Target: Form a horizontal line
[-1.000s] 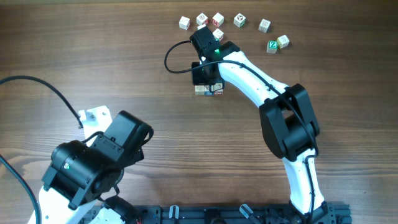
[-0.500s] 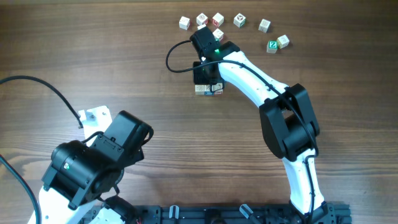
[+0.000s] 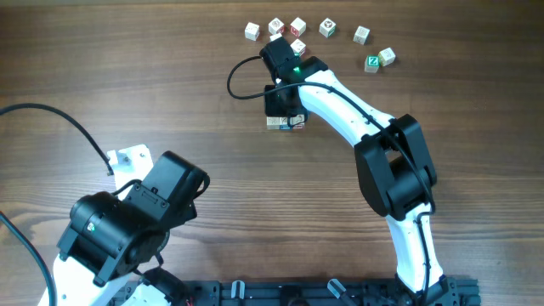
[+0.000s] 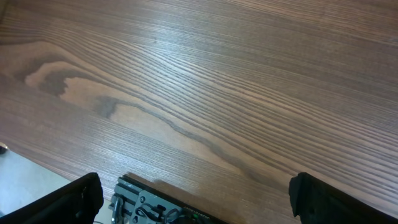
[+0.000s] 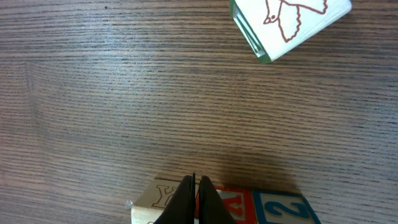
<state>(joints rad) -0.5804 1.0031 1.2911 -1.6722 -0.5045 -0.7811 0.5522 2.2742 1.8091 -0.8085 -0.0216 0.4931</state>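
The horizontal line is a short row of three small cubes at mid-table, partly hidden under my right wrist in the overhead view. The right wrist view shows them side by side: a pale cube with a Y, a red-marked cube and a blue-edged cube with a 2. My right gripper is shut with nothing in it, its tips over the seam between the Y cube and the red cube. My left gripper is open over bare wood, far from the cubes.
Several loose cubes lie scattered behind the row, among them a green-printed one and one near the wrist. A bird-printed cube shows beyond the fingers. The folded left arm fills the front left. A black cable loops beside the right wrist.
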